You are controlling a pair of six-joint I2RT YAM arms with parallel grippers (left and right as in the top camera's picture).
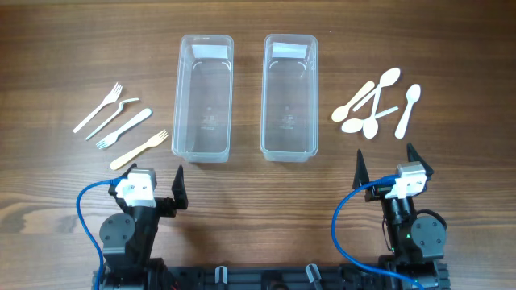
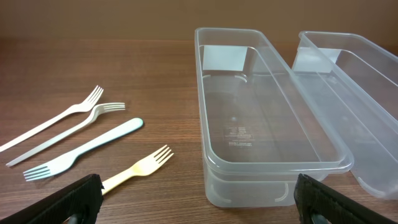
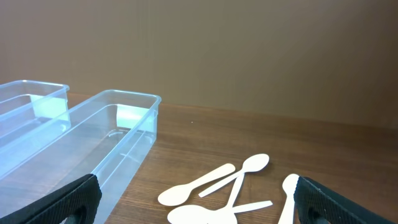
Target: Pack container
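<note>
Two empty clear plastic containers stand side by side at the table's middle: the left container (image 1: 205, 97) (image 2: 261, 124) and the right container (image 1: 289, 95) (image 3: 93, 149). Several plastic forks (image 1: 121, 125) (image 2: 81, 140) lie left of them. Several white plastic spoons (image 1: 377, 101) (image 3: 224, 190) lie to the right. My left gripper (image 1: 157, 181) (image 2: 196, 202) is open and empty, near the front edge, just short of the forks and the left container. My right gripper (image 1: 387, 165) (image 3: 196, 199) is open and empty, in front of the spoons.
The wooden table (image 1: 56, 72) has bare wood at the far left, far right and along the front between the two arms. Blue cables (image 1: 85, 209) loop beside each arm base.
</note>
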